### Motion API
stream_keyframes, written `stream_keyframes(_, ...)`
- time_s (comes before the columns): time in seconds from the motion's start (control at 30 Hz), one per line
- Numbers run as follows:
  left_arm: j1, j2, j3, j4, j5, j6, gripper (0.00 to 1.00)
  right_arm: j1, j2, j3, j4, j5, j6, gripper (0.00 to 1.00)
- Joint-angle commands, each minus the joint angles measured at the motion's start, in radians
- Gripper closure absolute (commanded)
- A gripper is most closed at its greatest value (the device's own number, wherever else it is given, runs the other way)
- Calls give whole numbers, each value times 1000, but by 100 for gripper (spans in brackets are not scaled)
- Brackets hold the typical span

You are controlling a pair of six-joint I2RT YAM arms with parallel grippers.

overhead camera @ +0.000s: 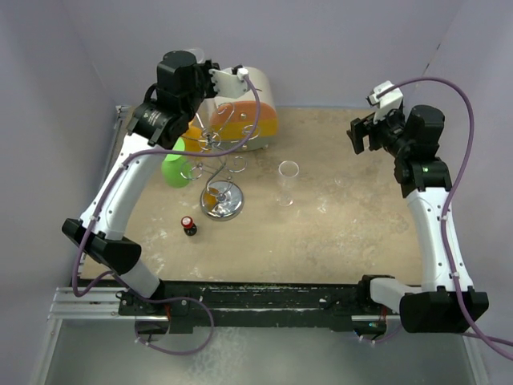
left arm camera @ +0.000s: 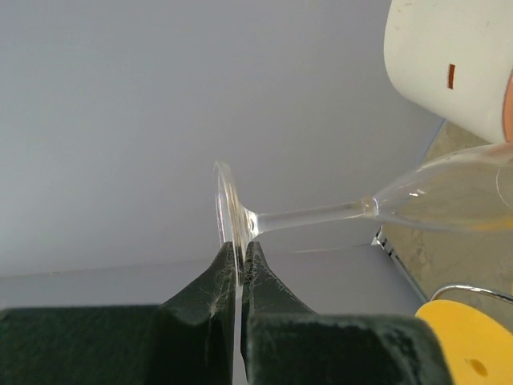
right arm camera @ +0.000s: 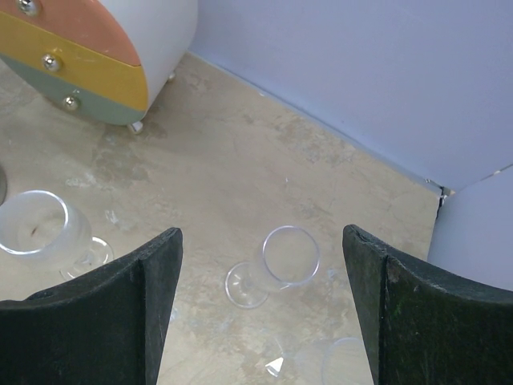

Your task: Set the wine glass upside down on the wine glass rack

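**Item under inspection.** The wine glass [left arm camera: 313,215] is being held off the table by the left gripper [left arm camera: 240,250], over the far-left part of the table near the wine glass rack [overhead camera: 220,198]. The two fingers are pinching the thin foot of the glass, one on each face. The stem and bowl are projecting clear of them. In the left wrist view a strip of table is showing past the bowl, so the bowl appears to be pointing downward and the glass is judged to be inverted. A grip on the foot is leaving the stem free to slide into a wire arm. Whether the stem is touching the rack cannot be told.

**Rack.** It is standing on its round shiny base left of table centre, in front of a white drum-shaped drawer unit [overhead camera: 255,108]. A green cup [overhead camera: 175,170] is sitting at its left side. A yellow round piece [left arm camera: 466,346] is showing beside a wire loop just below the bowl. Those places look taken, so a free arm is likely being sought.

**Surroundings.** A small red-capped bottle [overhead camera: 189,225] is standing just in front of the base. The right gripper [right arm camera: 260,234] is hovering well apart over the right side, fingers spread wide and holding nothing, above a spare clear glass [right arm camera: 282,265] standing upright. It appears parked out of the working arm's path.

**Risk.** The pinch on the foot is narrow, so the glass may pivot.
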Motion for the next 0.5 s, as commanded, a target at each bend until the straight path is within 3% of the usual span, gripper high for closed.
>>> stream_keyframes(0.0, -23, -28, -1, 16, 3, 14, 100, -12, -30, -10, 47, -31, -6, 17)
stream_keyframes(0.47, -53, -44, -49, -35, 41, -38, 100, -25, -34, -17, 50, -54, -2, 17)
